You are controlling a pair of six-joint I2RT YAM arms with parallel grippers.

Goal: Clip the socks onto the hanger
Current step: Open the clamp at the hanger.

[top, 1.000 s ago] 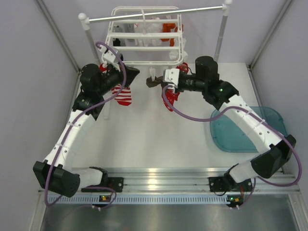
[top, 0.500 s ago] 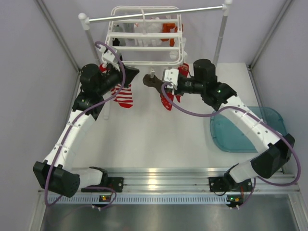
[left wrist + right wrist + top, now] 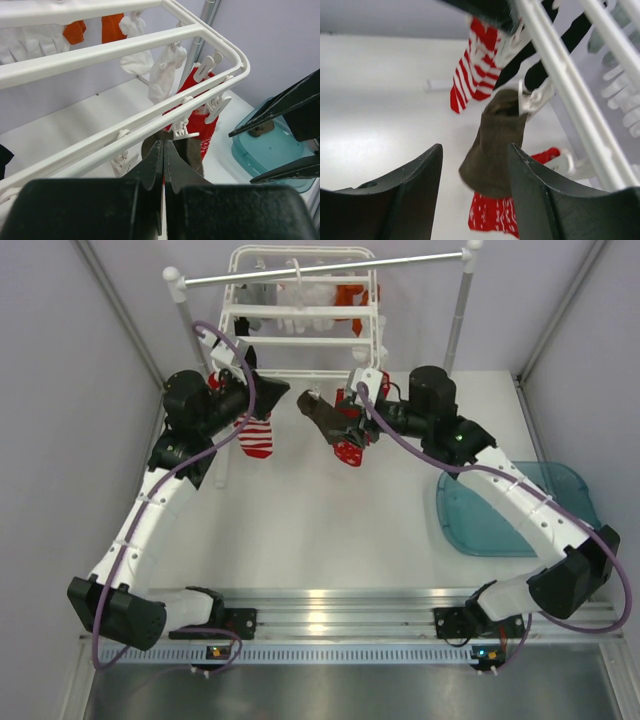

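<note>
Fig.: dual-arm sock clipping, approx. mid-task. The hanger (image 3: 300, 340) hangs from the grey rail (image 3: 330, 267) at the far side of the table (image 3: 300, 530), so its clips dangle free and both arms can reach its near edge. The brown sock (image 3: 495, 145) hangs by its cuff from a white clip (image 3: 530, 102) under the frame's near bar, drooping with no support from below, which suggests the clip carries it. The right gripper (image 3: 475, 150) faces this sock with fingers spread wide. They hold nothing, and the sock lies in the gap beyond the tips, apart from both pads as far as the wrist view shows. The left gripper (image 3: 163, 150) sits just below the same bar w/ fingers pressed flat together and no gap. Nothing is seen between them, and whether they touch the frame cannot be told. It is prob. parked close to steady the hanger or work a clip. A red snowflake sock (image 3: 492, 217) hangs lower, behind the brown one (already clipped, by the look of it), and a striped sock (image 3: 470, 82) hangs to the left-arm side. The teal tray (image 3: 500, 515) lies well apart, by the right arm. Next step, judged: fetch another sock.
</note>
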